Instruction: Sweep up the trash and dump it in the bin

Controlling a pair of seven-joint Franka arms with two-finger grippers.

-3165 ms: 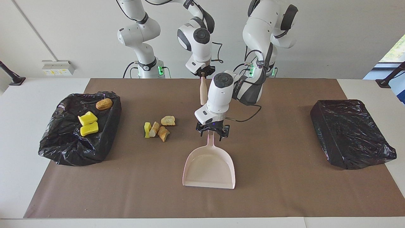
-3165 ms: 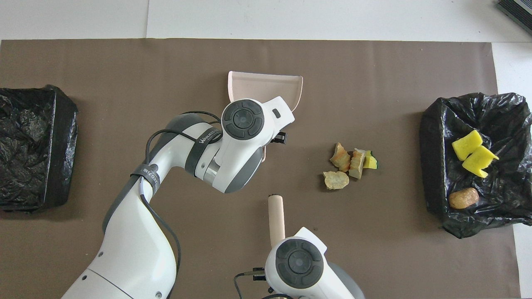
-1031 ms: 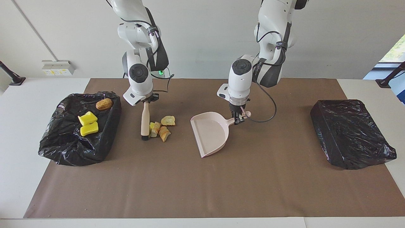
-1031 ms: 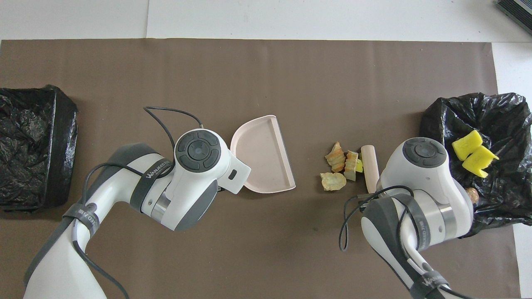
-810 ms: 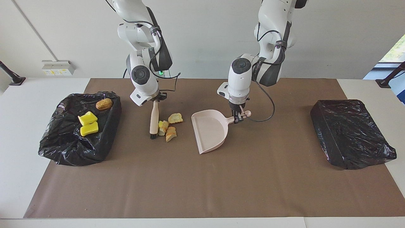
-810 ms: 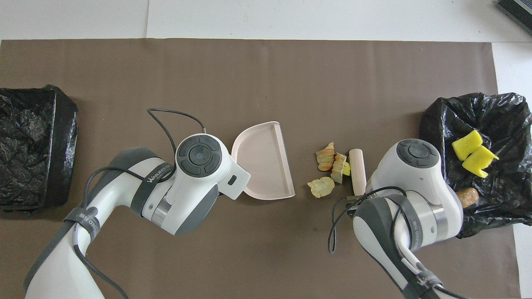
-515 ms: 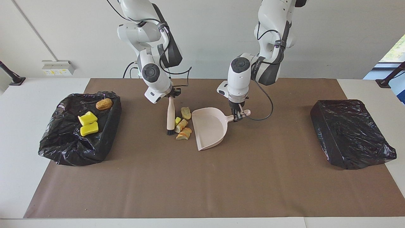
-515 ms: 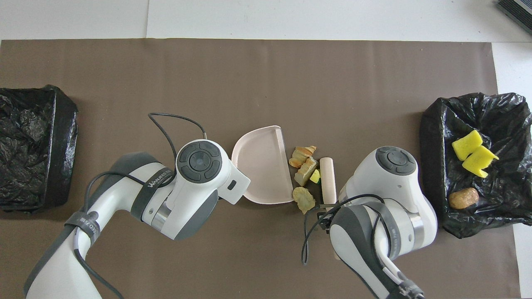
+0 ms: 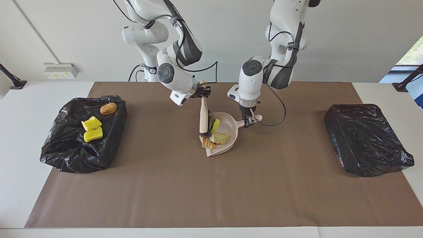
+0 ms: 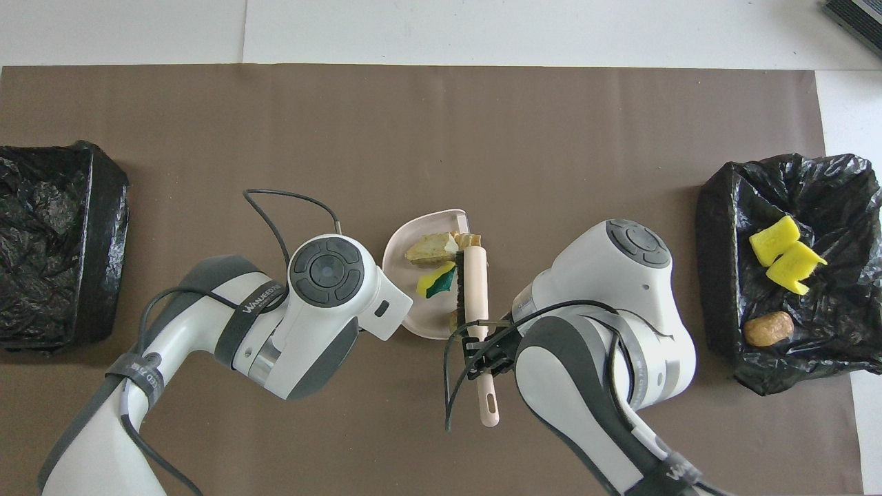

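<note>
My left gripper (image 9: 248, 121) is shut on the handle of the pale pink dustpan (image 9: 230, 128), which rests on the brown mat mid-table. My right gripper (image 9: 202, 93) is shut on the wooden brush (image 9: 204, 112), held at a slant with its dark bristles at the pan's mouth. Trash lies in the pan: a yellow sponge piece (image 9: 215, 125) and tan lumps (image 9: 220, 137); one lump (image 9: 208, 144) sits at the pan's lip. In the overhead view the brush (image 10: 475, 289) crosses the dustpan (image 10: 428, 318), the right gripper (image 10: 484, 346) grips its handle, and the left gripper is hidden under its wrist.
A black-bagged bin (image 9: 76, 158) at the right arm's end holds two yellow sponge pieces (image 9: 92, 129) and a brown lump (image 9: 108, 108); it also shows in the overhead view (image 10: 716, 227). A second black-bagged bin (image 9: 366, 138) stands at the left arm's end.
My right gripper swept the brush across the mat toward the left arm's end, pushing the trash pieces into the dustpan. The left gripper closed on the pan and turned it toward the trash.
</note>
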